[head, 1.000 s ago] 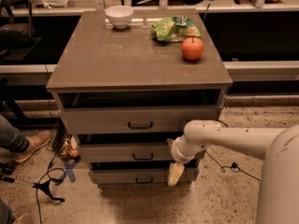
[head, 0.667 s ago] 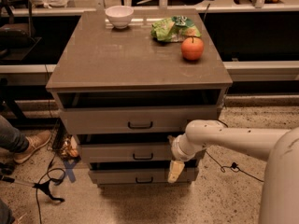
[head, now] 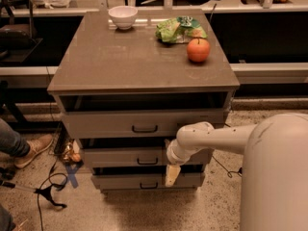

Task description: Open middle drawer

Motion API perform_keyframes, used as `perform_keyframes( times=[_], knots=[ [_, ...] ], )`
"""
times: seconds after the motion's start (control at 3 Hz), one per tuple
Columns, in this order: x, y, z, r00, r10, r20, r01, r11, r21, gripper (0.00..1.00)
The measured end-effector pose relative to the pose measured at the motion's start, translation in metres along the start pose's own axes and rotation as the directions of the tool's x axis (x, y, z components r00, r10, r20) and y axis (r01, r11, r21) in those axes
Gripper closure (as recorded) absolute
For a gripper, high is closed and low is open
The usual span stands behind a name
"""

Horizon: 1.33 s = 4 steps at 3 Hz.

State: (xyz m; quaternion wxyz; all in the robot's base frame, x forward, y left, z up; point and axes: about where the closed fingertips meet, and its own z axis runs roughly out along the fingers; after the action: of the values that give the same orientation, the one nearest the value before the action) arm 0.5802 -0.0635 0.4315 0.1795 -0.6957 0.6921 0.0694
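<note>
The middle drawer point(head: 120, 157) is the grey-brown front with a small dark bar handle point(head: 147, 161), between the taller top drawer point(head: 106, 125) and the narrower bottom drawer point(head: 120, 182). A dark gap shows above its front. My gripper point(head: 172, 175) hangs from the white wrist point(head: 179, 150) in front of the cabinet's right part. It is just right of the middle handle and reaches down over the bottom drawer's front. It holds nothing that I can see. My arm comes in from the right.
On the cabinet top point(head: 110, 66) stand a white bowl point(head: 123, 16), a green chip bag point(head: 180, 30) and an orange fruit point(head: 198, 50). A person's shoe point(head: 32, 150) and cables point(head: 48, 189) lie on the floor at the left. My white body point(head: 276, 177) fills the lower right.
My wrist and gripper have shifted a little to the left, closer to the middle drawer's handle. The drawers have not moved.
</note>
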Motion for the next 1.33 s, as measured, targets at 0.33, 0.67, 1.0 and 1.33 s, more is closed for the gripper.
perform_keyframes(
  times=[0.33, 0.67, 1.0, 1.33],
  knots=[
    [-0.002, 0.003, 0.015, 0.999, -0.007, -0.033, 0.006, 0.9998, -0.017, 0.15],
    [0.008, 0.008, 0.018, 0.998, 0.013, -0.056, -0.014, 0.9997, -0.021, 0.38],
    [0.016, 0.009, 0.013, 0.998, 0.029, -0.064, -0.030, 0.9995, -0.010, 0.63],
    [0.014, 0.008, 0.007, 0.998, 0.029, -0.064, -0.030, 0.9995, -0.009, 0.85]
  ],
)
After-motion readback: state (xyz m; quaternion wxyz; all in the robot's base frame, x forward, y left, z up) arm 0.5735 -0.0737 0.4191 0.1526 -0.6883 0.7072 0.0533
